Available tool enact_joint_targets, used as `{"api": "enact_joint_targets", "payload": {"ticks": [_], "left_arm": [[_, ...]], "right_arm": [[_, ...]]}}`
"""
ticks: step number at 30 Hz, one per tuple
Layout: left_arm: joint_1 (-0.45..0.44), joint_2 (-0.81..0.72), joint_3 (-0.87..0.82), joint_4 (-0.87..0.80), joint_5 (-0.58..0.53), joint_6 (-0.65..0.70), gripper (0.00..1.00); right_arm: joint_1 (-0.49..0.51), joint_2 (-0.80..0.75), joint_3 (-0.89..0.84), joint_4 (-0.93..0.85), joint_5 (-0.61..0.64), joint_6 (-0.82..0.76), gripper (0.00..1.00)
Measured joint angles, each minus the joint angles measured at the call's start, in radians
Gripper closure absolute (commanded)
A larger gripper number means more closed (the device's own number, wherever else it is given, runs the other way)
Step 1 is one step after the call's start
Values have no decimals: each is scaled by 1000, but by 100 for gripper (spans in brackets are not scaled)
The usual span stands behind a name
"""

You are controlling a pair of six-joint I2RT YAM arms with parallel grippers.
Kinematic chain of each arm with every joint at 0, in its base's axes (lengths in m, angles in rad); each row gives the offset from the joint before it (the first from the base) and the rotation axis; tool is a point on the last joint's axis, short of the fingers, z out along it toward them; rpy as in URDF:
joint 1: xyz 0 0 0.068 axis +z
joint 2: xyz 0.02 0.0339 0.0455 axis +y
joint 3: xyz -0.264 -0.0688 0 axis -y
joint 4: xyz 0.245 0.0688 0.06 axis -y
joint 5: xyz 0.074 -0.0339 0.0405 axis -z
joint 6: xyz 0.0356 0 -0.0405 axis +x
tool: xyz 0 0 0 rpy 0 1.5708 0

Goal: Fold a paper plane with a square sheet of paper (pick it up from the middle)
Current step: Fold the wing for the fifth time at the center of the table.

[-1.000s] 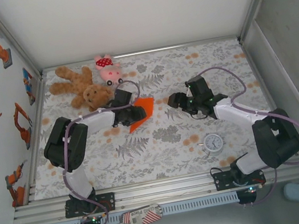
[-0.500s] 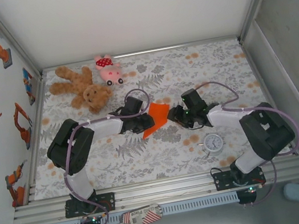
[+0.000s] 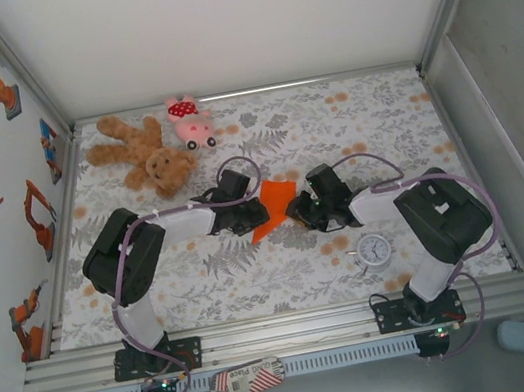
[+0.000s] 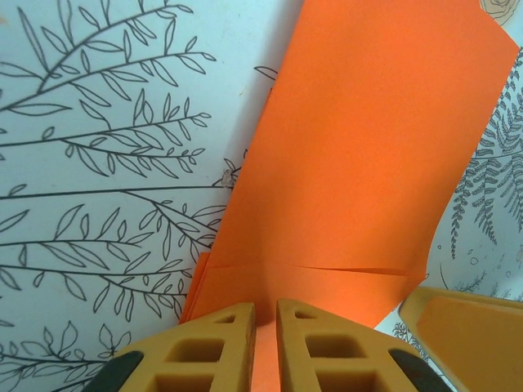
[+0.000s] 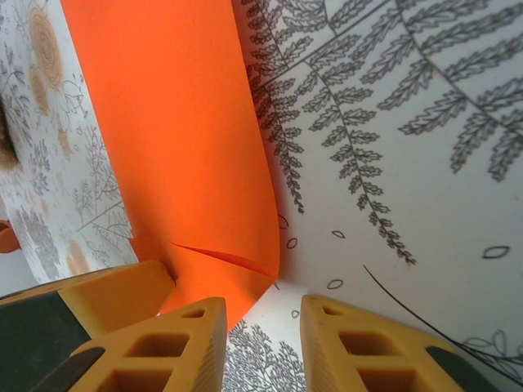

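Note:
The bright orange square sheet of paper (image 3: pixel 274 204) is folded into layers and lies mid-table between both grippers. My left gripper (image 3: pixel 251 216) is at its left edge. In the left wrist view the sheet (image 4: pixel 368 163) bows upward, and my left gripper (image 4: pixel 265 309) is shut on its near folded edge, with orange showing in the thin slit between the fingers. My right gripper (image 3: pixel 295 212) is at the sheet's right edge. In the right wrist view my right gripper (image 5: pixel 263 304) is open over bare tablecloth, and the sheet's curled corner (image 5: pixel 188 163) reaches its left finger (image 5: pixel 192 335).
A brown teddy bear (image 3: pixel 146 155) and a pink plush pig (image 3: pixel 189 119) lie at the back left. A small round white clock (image 3: pixel 374 250) sits near the front right, close to the right arm. Frame rails bound the floral tablecloth (image 3: pixel 370 116).
Both grippers moved toward the centre. The left one carried the orange sheet rightward and narrowed onto it. The right one moved left to the sheet's edge and its jaws narrowed.

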Motion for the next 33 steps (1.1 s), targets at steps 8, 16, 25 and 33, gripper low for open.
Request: {"api": "enact_joint_targets", "payload": {"ticks": [8,16,25,33], "left_arm": [[0,0,0,-1,0,-3,84],[0,0,0,-1,2,-6,84],[0,-1,0,-1,2,-6,83],[0,-25,0,-39,2,7,75]], "right_arm": [[1,25,1,50,-10,29,75],[6,58,-5,164,-27,80,78],[6,58,-17,213,-27,87,84],[7,58,-17,199,-26,79,100]]}}
